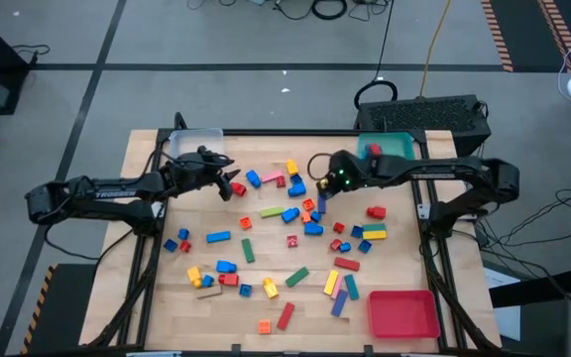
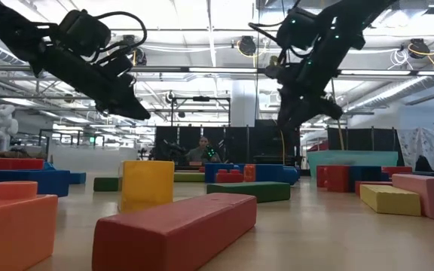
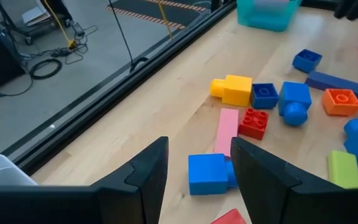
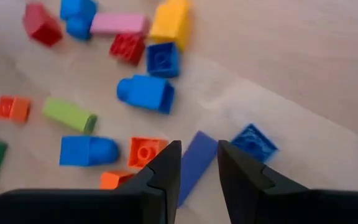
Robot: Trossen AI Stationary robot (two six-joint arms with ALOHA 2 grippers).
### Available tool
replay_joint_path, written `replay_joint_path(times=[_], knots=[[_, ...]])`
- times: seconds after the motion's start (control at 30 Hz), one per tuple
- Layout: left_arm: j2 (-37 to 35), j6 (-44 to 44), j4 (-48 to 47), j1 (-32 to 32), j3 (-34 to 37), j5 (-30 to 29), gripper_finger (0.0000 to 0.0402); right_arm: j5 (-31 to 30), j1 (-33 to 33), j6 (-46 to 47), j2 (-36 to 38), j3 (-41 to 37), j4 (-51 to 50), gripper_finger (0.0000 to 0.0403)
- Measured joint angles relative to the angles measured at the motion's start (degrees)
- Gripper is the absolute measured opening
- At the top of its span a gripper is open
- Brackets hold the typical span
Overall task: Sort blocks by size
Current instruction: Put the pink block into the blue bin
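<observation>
Right gripper [image 4: 197, 163] hangs above the middle of the table [image 1: 147, 198], its fingers drawn to a narrow gap with a long dark-blue bar [image 4: 194, 163] showing in that gap below — whether the tips touch the bar I cannot tell. Just beside the bar lie a small blue square brick [image 4: 254, 140] and an orange brick [image 4: 144, 151]. Left gripper [image 3: 196, 167] is raised over the far left part of the table, fingers moderately apart and empty, with a blue brick [image 3: 207, 173] and a pink bar [image 3: 227, 128] on the wood under it. The blocks [image 1: 295, 233] are scattered loose across the tabletop — red, blue, yellow, green, orange and pink, long and short mixed. A clear tray [image 1: 192, 143] sits at the far left edge, a teal tray [image 1: 397, 146] at the far right, and a red tray [image 1: 402, 313] at the near right corner.
</observation>
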State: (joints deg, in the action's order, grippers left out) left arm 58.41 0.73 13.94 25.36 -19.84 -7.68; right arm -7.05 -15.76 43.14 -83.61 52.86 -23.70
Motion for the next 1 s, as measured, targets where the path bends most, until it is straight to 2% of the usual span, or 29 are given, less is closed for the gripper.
replay_joint_path(times=[0.17,0.43,0.57,0.73,0.87,1.0], knots=[[2.31,-0.02,2.26,0.00,0.00,0.01,0.0177,1.39,1.28,-11.71,-4.37,2.87,5.00,0.0088],[7.15,-2.25,7.12,0.00,0.00,1.71,0.0177,1.09,0.82,-29.34,-13.50,15.00,3.57,0.0089],[9.42,-3.22,8.71,-0.02,-0.02,4.41,0.0177,0.89,0.75,-33.82,-17.21,18.44,2.71,0.0089],[12.83,-4.33,11.38,-0.02,-0.02,5.99,0.0177,0.37,0.71,-38.12,-18.82,18.95,1.36,0.0089],[16.53,-7.03,11.91,0.00,-2.07,6.02,0.0185,-4.04,0.75,-37.77,-18.78,18.97,-0.11,0.0089],[21.21,-8.88,10.98,0.00,-6.39,7.38,0.0209,-5.05,0.75,-36.47,-18.27,18.97,-2.40,0.0089]])
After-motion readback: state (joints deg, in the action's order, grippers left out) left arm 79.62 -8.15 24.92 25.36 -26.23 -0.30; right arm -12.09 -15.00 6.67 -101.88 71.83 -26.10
